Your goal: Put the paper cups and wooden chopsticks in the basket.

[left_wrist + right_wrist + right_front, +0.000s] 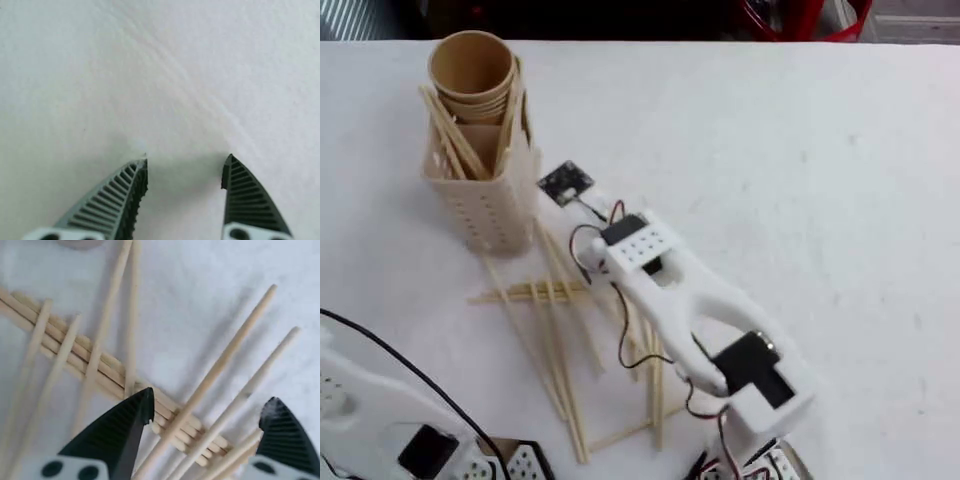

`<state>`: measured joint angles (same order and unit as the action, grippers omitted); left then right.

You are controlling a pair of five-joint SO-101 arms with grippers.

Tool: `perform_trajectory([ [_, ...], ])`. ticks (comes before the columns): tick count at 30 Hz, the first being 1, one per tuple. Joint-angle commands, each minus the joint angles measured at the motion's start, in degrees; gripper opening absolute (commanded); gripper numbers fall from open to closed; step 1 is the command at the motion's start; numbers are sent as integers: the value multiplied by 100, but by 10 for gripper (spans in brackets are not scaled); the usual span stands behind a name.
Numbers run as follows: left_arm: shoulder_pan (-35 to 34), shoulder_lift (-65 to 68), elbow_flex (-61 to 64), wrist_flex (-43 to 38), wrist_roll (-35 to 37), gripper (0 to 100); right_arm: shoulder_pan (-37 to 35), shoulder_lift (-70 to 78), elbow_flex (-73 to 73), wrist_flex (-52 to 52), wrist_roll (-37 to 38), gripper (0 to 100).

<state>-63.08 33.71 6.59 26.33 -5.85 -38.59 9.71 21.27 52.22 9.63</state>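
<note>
1. Where it spreads across the whole high view, the white table (840, 160) carries everything else.
2. Running from the lower right toward the centre of the frame, the white plastic right arm (690, 300) hangs above the sticks scattered on the table. Its dark ribbed right gripper (210, 402) is spread wide and grips nothing, its jaws straddling several crossed sticks close beneath.
3. In the lower left corner sits the white plastic left arm (380, 420). Its left gripper (186, 161) is parted over bare table, with nothing between the jaws.
4. Upright in the upper left stands the tall cream perforated plastic basket (495, 215).
5. A stack of tan paper cups (470, 70) is nested inside the basket, the top rim rising above its edge.
6. Some pale wooden chopsticks (448, 138) lean inside the basket beside the cups. The loose chopsticks (555, 350) lie crossing one another on the table, just below the basket at lower centre-left.
</note>
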Motion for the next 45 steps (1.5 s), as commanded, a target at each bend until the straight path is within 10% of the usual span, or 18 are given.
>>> perform_trajectory([
  [1, 84, 66, -18, -211, 88, 244, 251, 400, -308, -391, -88, 337],
  [8, 84, 66, -18, -211, 88, 244, 338, 505, -334, -391, -114, 15],
  [45, 101, 92, -18, -237, 88, 244, 585, -4207, 1037, -382, -79, 17],
])
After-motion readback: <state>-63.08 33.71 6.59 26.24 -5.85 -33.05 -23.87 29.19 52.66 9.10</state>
